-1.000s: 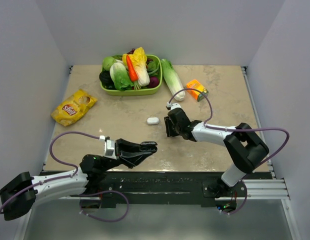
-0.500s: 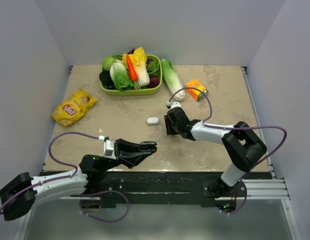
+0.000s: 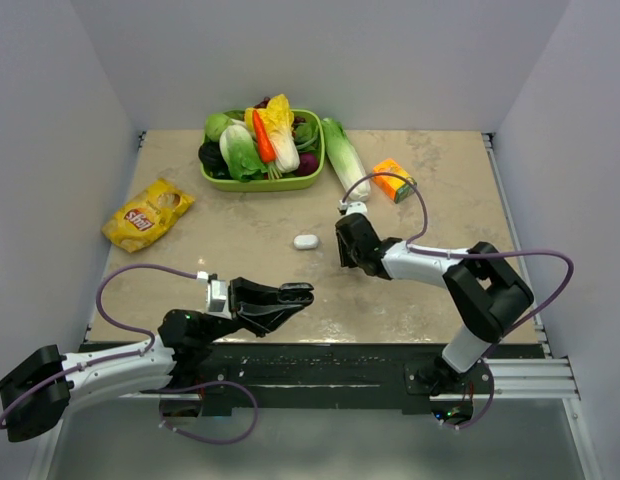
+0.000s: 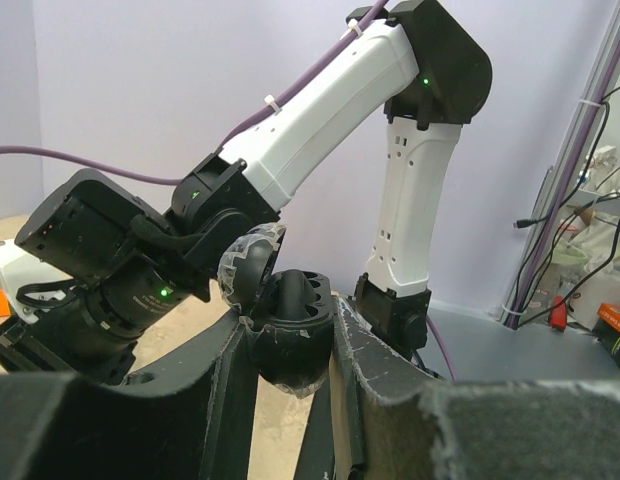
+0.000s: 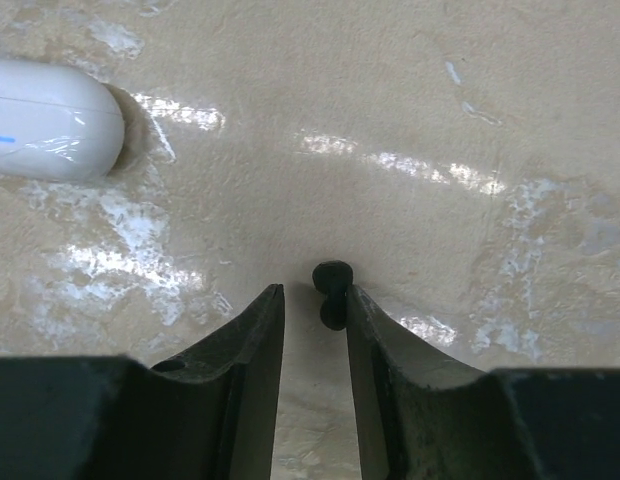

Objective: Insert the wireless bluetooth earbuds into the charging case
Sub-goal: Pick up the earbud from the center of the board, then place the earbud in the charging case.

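My left gripper [image 3: 302, 292] is shut on a black charging case [image 4: 290, 345], lid open, and holds it above the table's near edge [image 4: 288, 330]. My right gripper [image 3: 343, 262] is down at the tabletop with its jaws a narrow gap apart [image 5: 313, 292]. A tiny glossy black earbud [image 5: 332, 276] lies on the table between the fingertips and touches the right finger's inner tip. A closed white charging case [image 3: 306, 241] lies just left of the right gripper and shows at the top left of the right wrist view [image 5: 45, 118]. No other earbuds show.
A green basket [image 3: 316, 168] of vegetables stands at the back. A long green-and-white vegetable [image 3: 346, 160] and an orange carton [image 3: 394, 180] lie to its right. A yellow chip bag [image 3: 148, 213] lies at the left.
My right gripper has shifted a little right and away from the white case. The left arm and its black case have not moved.
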You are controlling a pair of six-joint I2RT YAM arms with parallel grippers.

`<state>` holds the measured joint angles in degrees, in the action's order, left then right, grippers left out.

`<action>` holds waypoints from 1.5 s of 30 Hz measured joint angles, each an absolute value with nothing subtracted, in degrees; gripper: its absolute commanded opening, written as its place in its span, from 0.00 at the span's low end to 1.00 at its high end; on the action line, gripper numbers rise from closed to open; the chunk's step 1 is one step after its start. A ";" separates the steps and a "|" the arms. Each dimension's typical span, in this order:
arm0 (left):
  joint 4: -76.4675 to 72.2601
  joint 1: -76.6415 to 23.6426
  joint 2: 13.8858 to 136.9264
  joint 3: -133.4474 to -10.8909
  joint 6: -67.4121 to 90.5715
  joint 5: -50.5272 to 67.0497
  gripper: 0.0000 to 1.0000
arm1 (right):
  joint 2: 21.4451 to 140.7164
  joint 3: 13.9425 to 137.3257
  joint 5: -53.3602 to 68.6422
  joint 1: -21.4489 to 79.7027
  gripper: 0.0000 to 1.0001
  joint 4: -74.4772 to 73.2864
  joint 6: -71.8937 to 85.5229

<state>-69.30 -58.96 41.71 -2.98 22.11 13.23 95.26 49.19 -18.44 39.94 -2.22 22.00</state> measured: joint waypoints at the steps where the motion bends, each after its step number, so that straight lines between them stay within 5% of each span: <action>1: -69.30 -58.96 41.71 -2.98 22.09 13.23 0.00 | 95.31 49.19 -18.79 39.83 0.30 -2.46 22.00; 7: -69.32 -58.96 42.04 -2.96 22.11 13.23 0.00 | 95.88 49.19 -20.14 39.62 0.21 -3.25 22.02; 11: -69.34 -58.96 42.04 -2.96 22.09 13.23 0.00 | 96.16 49.23 -20.51 39.62 0.00 -3.33 22.02; 18: -69.32 -58.96 41.98 -2.96 22.11 13.23 0.00 | 93.95 49.10 -20.49 39.75 0.00 -4.08 22.31; 26: -67.44 -58.81 38.17 -2.96 21.98 11.05 0.00 | 69.54 50.65 -13.80 48.60 0.00 -13.89 17.78; 34: -61.87 -56.38 34.65 -2.96 22.04 9.47 0.00 | 57.93 53.69 -9.98 61.67 0.00 -28.05 13.89; 45: -50.92 -53.95 39.35 -3.70 21.93 10.96 0.00 | 45.69 57.21 3.14 62.87 0.00 -33.43 8.95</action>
